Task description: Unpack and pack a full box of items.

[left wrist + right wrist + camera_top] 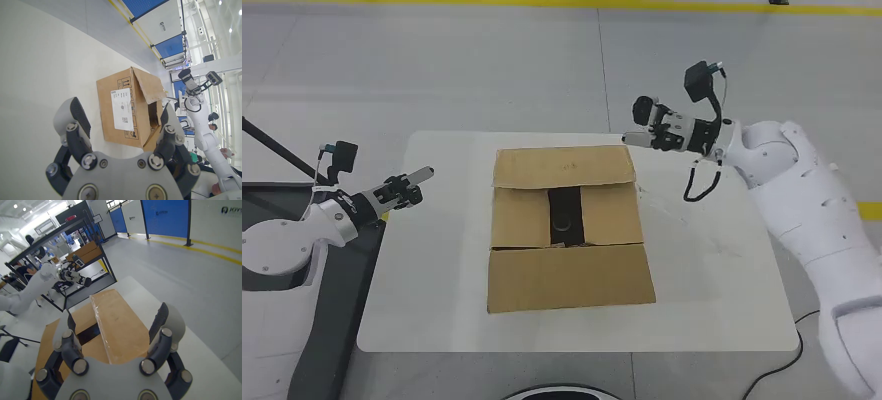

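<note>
Box: brown cardboard, rectangular, centre of white bench, flaps ajar over dark slot. Left gripper at 9 o'clock, right gripper at 2 o'clock; both spread apart, empty.

There is one brown cardboard box on one white tabletop, with one dark object inside. Two claws are present: one left claw, one right claw.

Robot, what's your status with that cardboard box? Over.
Left gripper and right gripper open, empty, either side of box. Box on table, flaps partly open. Nothing blocking.
</note>
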Tool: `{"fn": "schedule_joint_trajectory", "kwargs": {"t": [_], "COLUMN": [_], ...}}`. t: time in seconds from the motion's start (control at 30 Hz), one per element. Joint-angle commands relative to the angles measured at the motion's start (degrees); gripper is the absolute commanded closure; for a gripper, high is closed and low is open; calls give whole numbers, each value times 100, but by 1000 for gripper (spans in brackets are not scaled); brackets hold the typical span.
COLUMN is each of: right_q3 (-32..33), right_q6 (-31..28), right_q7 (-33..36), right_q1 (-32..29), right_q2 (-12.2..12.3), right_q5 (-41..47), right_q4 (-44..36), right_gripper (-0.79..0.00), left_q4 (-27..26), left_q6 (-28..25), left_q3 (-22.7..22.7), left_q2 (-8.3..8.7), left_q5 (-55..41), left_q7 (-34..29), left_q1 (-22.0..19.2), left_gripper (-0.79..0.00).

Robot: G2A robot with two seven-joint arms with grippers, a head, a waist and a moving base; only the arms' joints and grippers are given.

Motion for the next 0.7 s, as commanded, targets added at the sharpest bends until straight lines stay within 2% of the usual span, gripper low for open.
{"fn": "schedule_joint_trajectory", "kwargs": {"t": [0.0,0.17,0.3,0.63,0.67], "right_q3": [311,1173,1841,1912,1943], "right_q6": [0,4,351,379,398], "right_q7": [-774,-2286,-3285,-3355,-3086], "right_q1": [-416,-1543,-2456,-2579,-2518], "right_q2": [187,596,803,824,863], "right_q5": [-1256,-3450,-4410,-4431,-5143], "right_q4": [-585,-1854,-2618,-2704,-3034], "right_gripper": [-785,-785,-785,-785,-785], "left_q4": [0,0,0,0,0], "left_q6": [0,0,0,0,0], "left_q3": [0,0,0,0,0], "left_q2": [0,0,0,0,0], "left_q5": [0,0,0,0,0], "left_q7": [0,0,0,0,0], "left_q1": [0,0,0,0,0], "left_gripper": [-785,-785,-785,-785,-785]}}
